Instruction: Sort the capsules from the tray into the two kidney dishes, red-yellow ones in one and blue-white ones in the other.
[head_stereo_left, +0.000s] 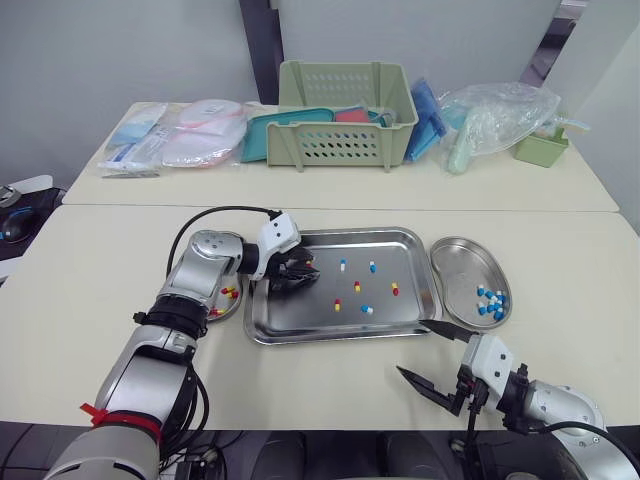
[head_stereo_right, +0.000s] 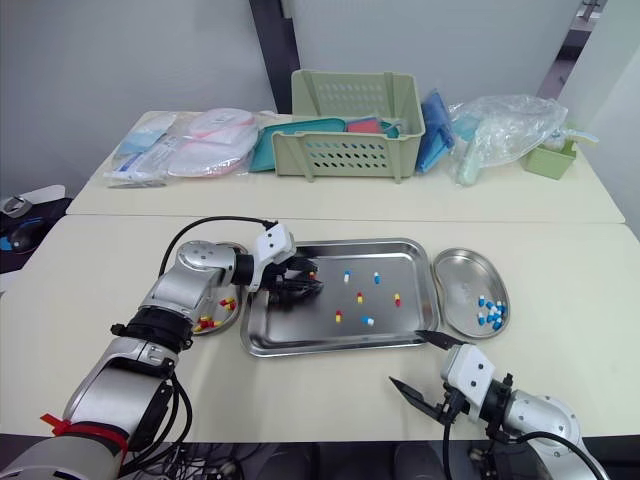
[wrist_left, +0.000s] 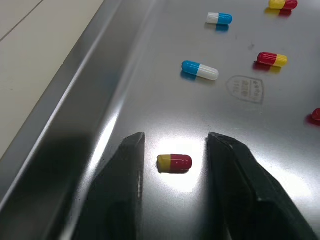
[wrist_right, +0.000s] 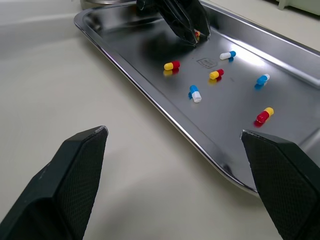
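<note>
While my left fingers (wrist_left: 125, 180) sit low inside the tray (head_stereo_left: 300, 318), I see them spread apart with one red-yellow capsule (wrist_left: 174, 163) lying flat on the tray floor between them. It touches neither finger, so nothing is grasped. That spot is toward the tray's left rear corner. Six loose capsules (head_stereo_left: 356, 287) lie around the tray's middle, three blue-white and three red-yellow, all apart from one another.

The left dish (head_stereo_left: 236, 312) is just beside the tray's left edge, partly behind my left arm, and holds a few red-yellow pills (head_stereo_left: 228, 293). The right dish (head_stereo_left: 465, 258) is just beside the tray's right edge, with a cluster of blue-white pills (head_stereo_left: 490, 303) in its near half.

My right fingers (wrist_right: 75, 170) are spread wide and empty, over the bench (head_stereo_left: 100, 290) off the tray's front right corner. A green basket (head_stereo_left: 345, 115) and bagged supplies sit well behind on the rear bench.
</note>
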